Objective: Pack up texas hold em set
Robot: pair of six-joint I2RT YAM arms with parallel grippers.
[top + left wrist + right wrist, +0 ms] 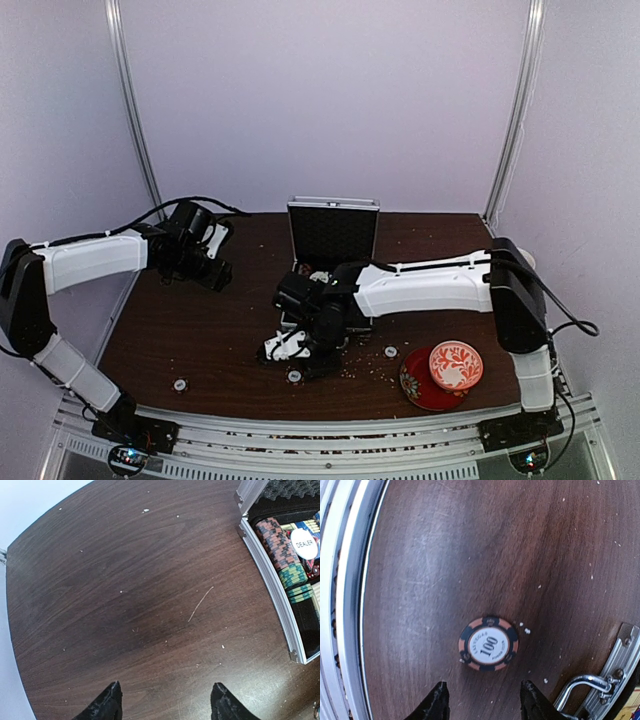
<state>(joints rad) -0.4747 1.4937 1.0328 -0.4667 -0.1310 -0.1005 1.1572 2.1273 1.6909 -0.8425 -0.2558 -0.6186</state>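
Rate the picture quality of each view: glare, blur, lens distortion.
Top external: even soft light, but loose chips on the table are too small to read. Left wrist: sharp, the DEALER button legible; table edge bows from the wide lens. Right wrist: pale glare on the wood up-left of the 100 chip, print readable.

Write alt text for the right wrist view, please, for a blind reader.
An orange-and-black poker chip marked 100 lies flat on the wooden table, just ahead of the open, empty right gripper. The edge of the silver case shows at lower right.
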